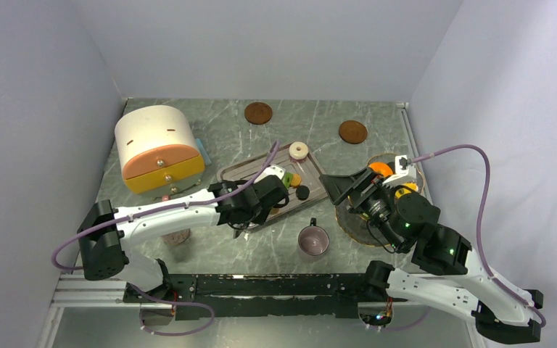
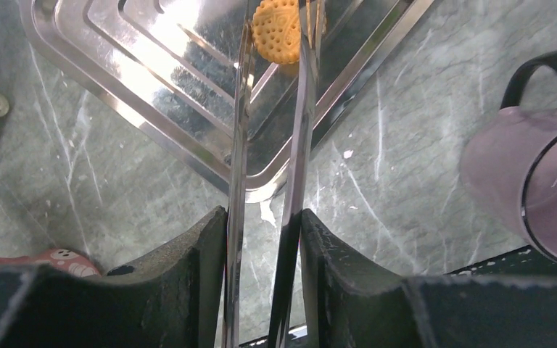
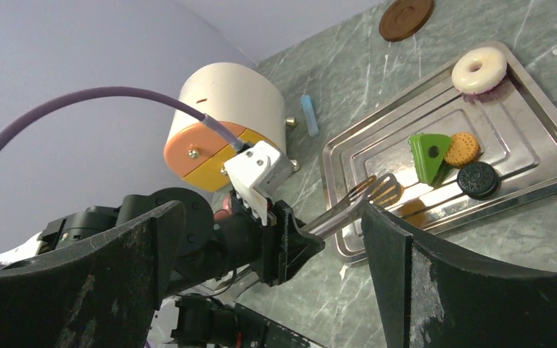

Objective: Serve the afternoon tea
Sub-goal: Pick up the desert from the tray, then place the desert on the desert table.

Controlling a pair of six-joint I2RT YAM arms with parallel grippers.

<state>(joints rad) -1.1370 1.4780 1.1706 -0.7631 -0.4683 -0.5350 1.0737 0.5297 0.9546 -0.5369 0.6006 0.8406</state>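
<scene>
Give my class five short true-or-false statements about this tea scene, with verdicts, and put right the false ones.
1. The left gripper holds metal tongs. True.
2. The cream ring lies outside the tray. False: it lies in the tray, at a far corner.
3. The mug stands in the tray. False: it stands on the table, beside the tray.
4. The right gripper is open and empty. True.
5. The black cookie lies in the tray. True.

Mug [image 2: 529, 181] cut off at right edge; orange biscuit [image 2: 275, 32] partly behind tongs [image 2: 236, 145].
</scene>
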